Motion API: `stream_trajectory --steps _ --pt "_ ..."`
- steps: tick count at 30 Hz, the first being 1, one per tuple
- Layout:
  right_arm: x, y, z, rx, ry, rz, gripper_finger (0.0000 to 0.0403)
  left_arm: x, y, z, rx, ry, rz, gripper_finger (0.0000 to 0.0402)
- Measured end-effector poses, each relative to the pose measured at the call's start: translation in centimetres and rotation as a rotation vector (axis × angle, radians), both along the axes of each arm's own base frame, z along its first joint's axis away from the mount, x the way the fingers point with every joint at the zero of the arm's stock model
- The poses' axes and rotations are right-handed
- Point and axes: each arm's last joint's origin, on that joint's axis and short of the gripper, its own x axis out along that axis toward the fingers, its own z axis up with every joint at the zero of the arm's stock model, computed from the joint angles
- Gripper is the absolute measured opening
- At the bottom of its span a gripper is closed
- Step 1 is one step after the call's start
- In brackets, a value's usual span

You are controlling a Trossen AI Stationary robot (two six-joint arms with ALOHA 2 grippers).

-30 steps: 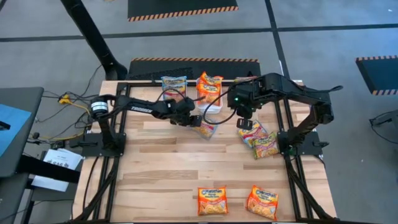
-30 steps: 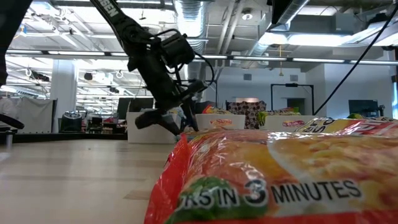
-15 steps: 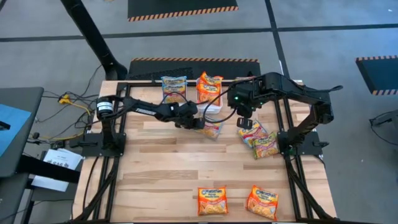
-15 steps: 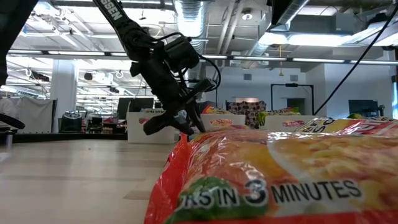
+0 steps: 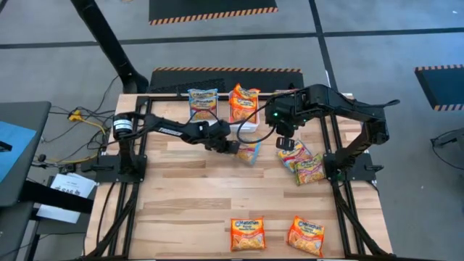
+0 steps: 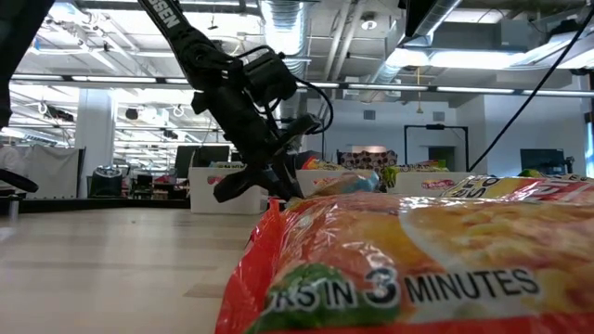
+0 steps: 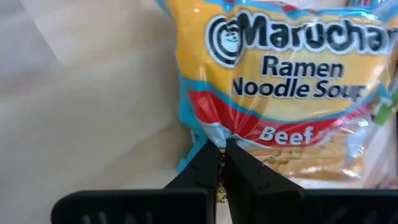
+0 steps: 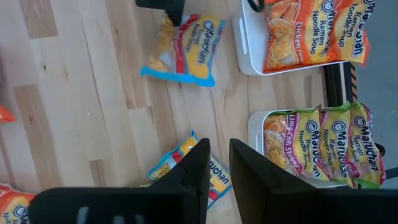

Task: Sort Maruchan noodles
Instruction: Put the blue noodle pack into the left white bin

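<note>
A yellow-blue Maruchan beef packet (image 5: 250, 151) (image 7: 280, 81) is tilted up off the wooden table just near of the white trays. My left gripper (image 5: 235, 147) (image 7: 217, 152) reaches it from the left and is shut on its edge. My right gripper (image 5: 284, 143) (image 8: 216, 163) hangs high over the table's right half, open, with nothing between its fingers. Another yellow-blue packet and a yellow-green one lie below it. Two orange packets (image 5: 248, 233) (image 5: 305, 235) lie at the near edge. My left gripper pinches the beef packet's blue sealed edge (image 7: 208, 138), near the red band, between its two fingertips. The fingers slant down from the table's left. The rest of the packet sticks up off the table beyond the fingers.
White trays stand along the far edge: one with a yellow-blue packet (image 5: 203, 101), one with orange chicken packets (image 5: 244, 101) (image 8: 311, 31), one with green packets (image 8: 317, 149). One orange packet (image 6: 399, 269) fills the front of the low view. The table's middle (image 5: 196, 188) is bare wood.
My left gripper has gone a little toward the table's near edge and down, onto the beef packet, and has shut on the packet's edge. The packet has shifted slightly toward the right.
</note>
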Motion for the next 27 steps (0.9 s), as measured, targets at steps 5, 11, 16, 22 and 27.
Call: stream_trajectory --steps 5,11,16,22,27 --pt "0.0 0.0 0.0 -0.001 0.0 0.0 0.0085 -0.2 -1.2 2.0 0.048 -0.039 -0.031 0.0001" --pt "0.0 0.0 0.0 -0.006 0.001 0.014 0.0085 -0.6 -2.4 5.1 0.129 -0.108 -0.026 0.0001" --pt "0.1 0.0 0.0 -0.012 -0.004 0.025 0.0085 -1.5 -2.7 6.7 0.177 -0.103 -0.007 0.0001" --pt "0.1 0.0 0.0 -0.02 0.001 0.044 0.0085 -2.6 -2.6 8.2 0.244 -0.081 0.013 0.0001" --pt "0.1 0.0 0.0 -0.024 0.002 0.056 0.0085 -2.9 -2.2 8.3 0.236 -0.059 0.009 0.0"
